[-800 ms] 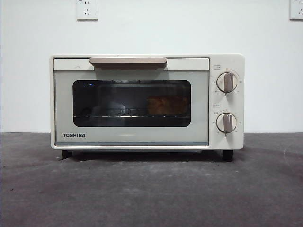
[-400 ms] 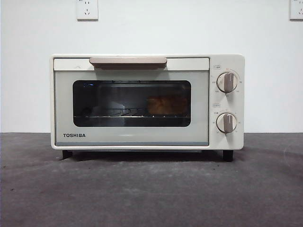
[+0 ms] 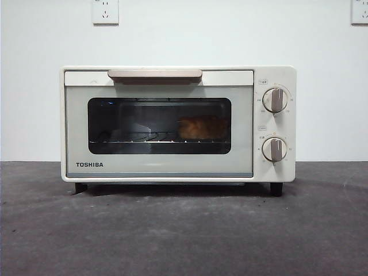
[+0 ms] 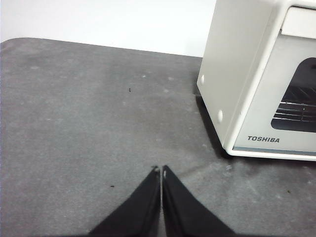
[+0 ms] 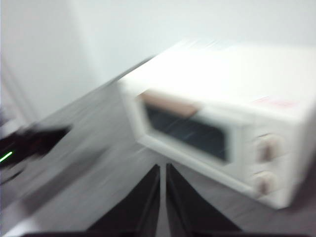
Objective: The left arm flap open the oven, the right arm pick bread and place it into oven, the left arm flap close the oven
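The cream-white TOSHIBA oven (image 3: 178, 123) stands in the middle of the table with its door shut. Through the dark window the golden bread (image 3: 201, 127) lies on the wire rack, toward the right. My left gripper (image 4: 161, 170) hovers shut and holding nothing over the bare table, off the oven's (image 4: 256, 74) left side. The right wrist view is blurred; there my right gripper (image 5: 163, 168) is shut, in front of and above the oven (image 5: 222, 123). Neither arm shows in the front view.
Dark grey table (image 3: 184, 236) runs in front of the oven. A white wall with two power sockets (image 3: 106, 11) stands behind it. The other arm shows as a dark shape with a green light (image 5: 7, 156) in the right wrist view.
The oven sits a hair further left in the front view. The bread has not moved.
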Robot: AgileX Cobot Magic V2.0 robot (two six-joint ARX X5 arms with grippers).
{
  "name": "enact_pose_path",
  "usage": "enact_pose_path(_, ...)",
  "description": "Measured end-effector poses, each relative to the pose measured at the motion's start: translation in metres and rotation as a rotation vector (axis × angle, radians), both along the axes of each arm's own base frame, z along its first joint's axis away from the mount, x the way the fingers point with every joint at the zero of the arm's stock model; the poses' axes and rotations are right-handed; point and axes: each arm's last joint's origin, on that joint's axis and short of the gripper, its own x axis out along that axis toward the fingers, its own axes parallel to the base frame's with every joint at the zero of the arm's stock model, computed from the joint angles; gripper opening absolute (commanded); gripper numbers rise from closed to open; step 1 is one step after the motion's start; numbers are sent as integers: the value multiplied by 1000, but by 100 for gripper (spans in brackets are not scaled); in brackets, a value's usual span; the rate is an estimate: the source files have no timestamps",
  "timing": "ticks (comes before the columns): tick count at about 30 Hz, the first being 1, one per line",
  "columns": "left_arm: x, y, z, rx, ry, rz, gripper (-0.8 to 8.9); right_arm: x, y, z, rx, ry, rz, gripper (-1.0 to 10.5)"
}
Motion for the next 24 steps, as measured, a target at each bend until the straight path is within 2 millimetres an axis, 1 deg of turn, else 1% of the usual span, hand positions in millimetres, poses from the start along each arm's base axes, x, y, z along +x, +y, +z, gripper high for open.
enact_pose_path(2, 0, 0, 0, 0, 0, 0, 11, 3, -6, -12, 3, -43, -123, 18)
enact_pose_path(4, 0, 0, 0, 0, 0, 0, 11, 8, -14, -32, -12, -82, -286, 18)
enact_pose_path(7, 0, 0, 0, 0, 0, 0, 11, 15, -22, -64, -50, -117, -443, 18)
enact_pose_path(10, 0, 0, 0, 0, 0, 0, 11, 24, -29, -103, -108, -109, -550, 18)
enact_pose_path(11, 0, 0, 0, 0, 0, 1, 11, 26, -30, -113, -124, -101, -574, 18)
enact_pose_path(13, 0, 0, 0, 0, 0, 1, 11, 30, -33, -140, -160, -71, -611, 18)
enact_pose_path(15, 0, 0, 0, 0, 0, 1, 11, 33, -35, -158, -174, -64, -622, 18)
enact_pose_path(17, 0, 0, 0, 0, 0, 1, 11, 34, -35, -169, -177, -80, -635, 18)
enact_pose_path(19, 0, 0, 0, 0, 0, 1, 11, 35, -36, -175, -183, -96, -651, 18)
enact_pose_path(24, 0, 0, 0, 0, 1, 2, 11, 34, -37, -178, -217, -76, -692, 18)
